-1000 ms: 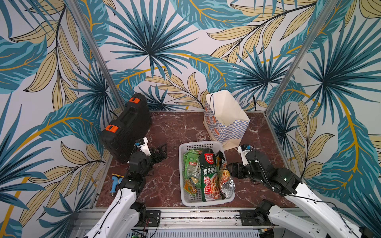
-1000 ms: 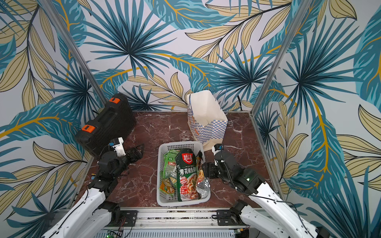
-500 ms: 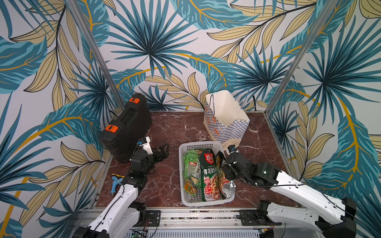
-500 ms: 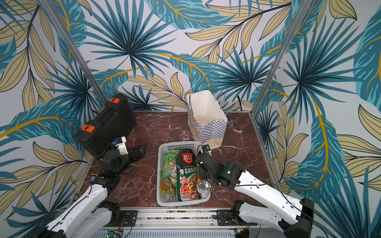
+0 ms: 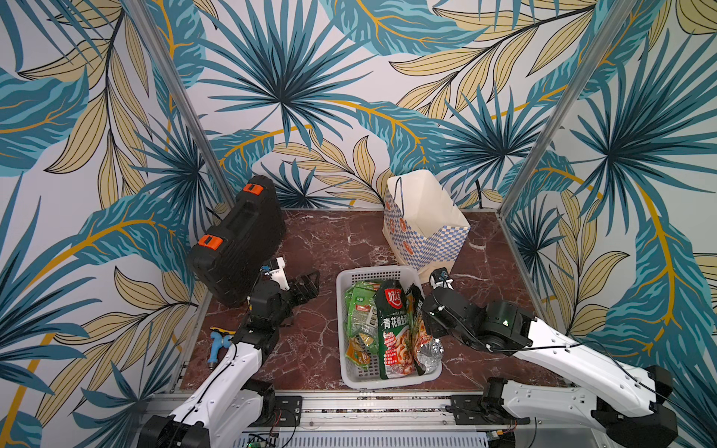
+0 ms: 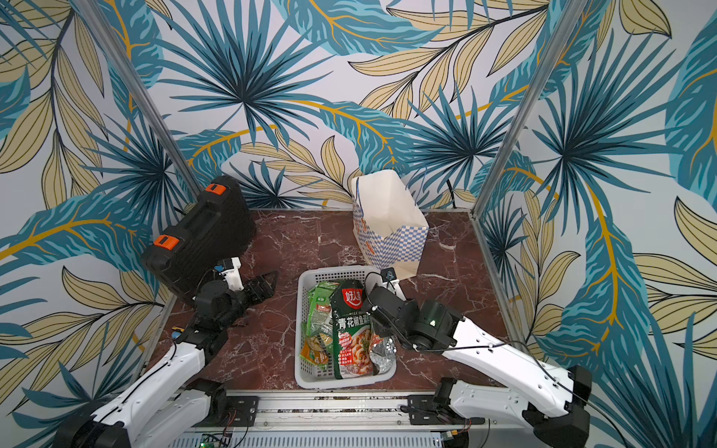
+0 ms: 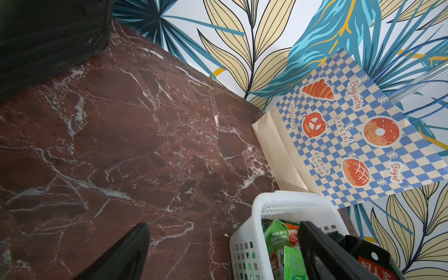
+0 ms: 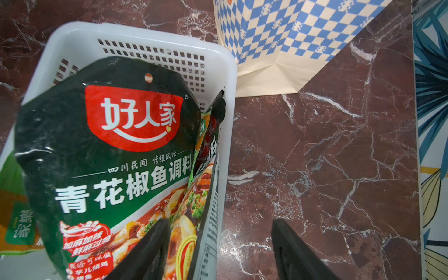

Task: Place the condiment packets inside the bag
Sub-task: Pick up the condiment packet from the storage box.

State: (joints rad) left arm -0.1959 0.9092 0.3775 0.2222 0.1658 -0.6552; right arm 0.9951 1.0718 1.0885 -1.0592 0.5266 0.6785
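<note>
The condiment packets lie in a white basket [image 5: 372,270] at the front middle. A large dark-green pouch [image 5: 394,329] with a red logo rests on top. Small green sachets [image 5: 359,310] and an orange one [image 5: 357,355] sit to its left. A second dark pouch [image 8: 208,155] stands against the basket's right wall. My right gripper [image 8: 219,221] is open at that wall, one finger over the large pouch, the other over the table outside. The checkered bag [image 5: 426,232] stands upright and open behind the basket. My left gripper [image 7: 223,225] hovers open, left of the basket, holding nothing.
A black case [image 5: 240,244] with orange latches leans against the left wall. A small blue tool [image 5: 215,345] lies at the front left edge. Patterned walls with metal posts close in the marble table [image 5: 329,240] on three sides.
My right arm has swung left from beside the basket up to its right wall, and its jaws narrowed a little. My left gripper has edged toward the basket, still open.
</note>
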